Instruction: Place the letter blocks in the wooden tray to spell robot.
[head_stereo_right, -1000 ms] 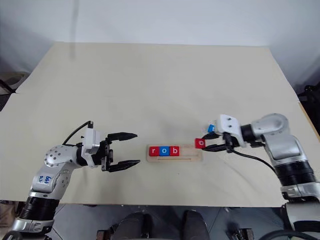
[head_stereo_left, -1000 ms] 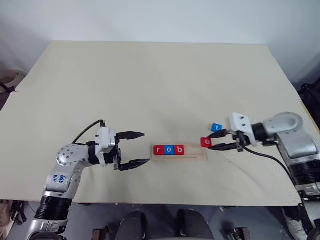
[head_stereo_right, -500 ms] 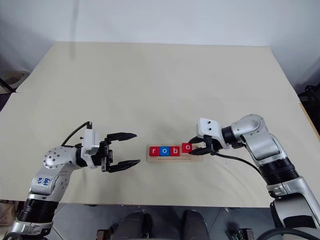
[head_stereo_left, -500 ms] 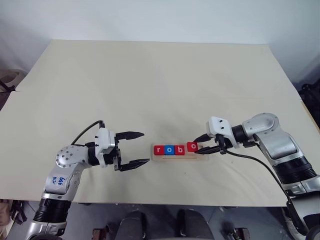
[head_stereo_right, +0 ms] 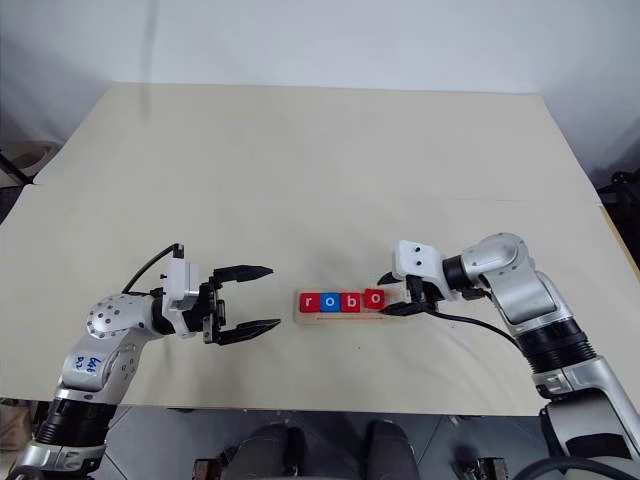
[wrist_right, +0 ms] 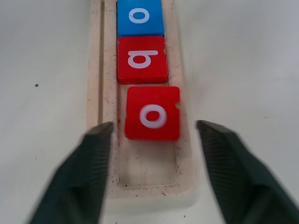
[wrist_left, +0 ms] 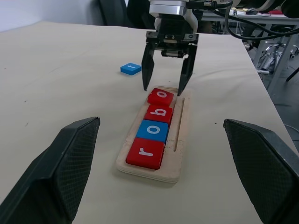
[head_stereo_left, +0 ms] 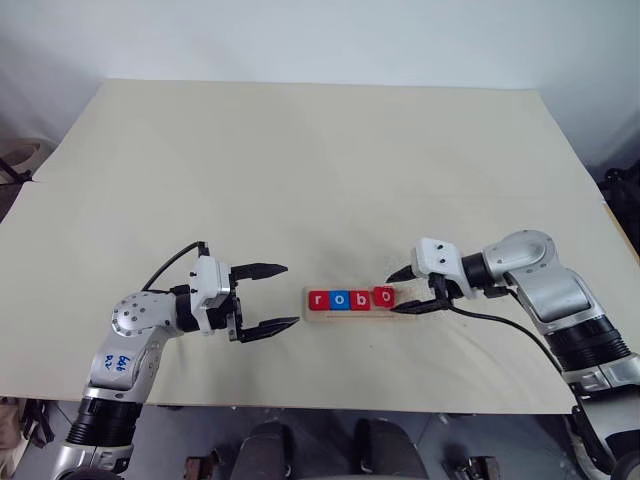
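Released now, the red o (wrist_right: 152,113) sits slightly askew in the wooden tray (wrist_left: 180,135) after r, o, b; right gripper (head_stereo_left: 404,291) spread apart, left gripper (head_stereo_left: 277,296) agape; left wrist view reveals the blue tile (wrist_left: 131,68) beyond.

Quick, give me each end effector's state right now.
Left end effector: open, holding nothing.
Right end effector: open, fingers either side of the red o tile in the tray, not gripping it.

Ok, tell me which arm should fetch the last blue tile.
Right. The blue tile lies on the table beyond the tray's open end, beside the right gripper, whose jaws stand open. The left gripper is past the tray's r end.
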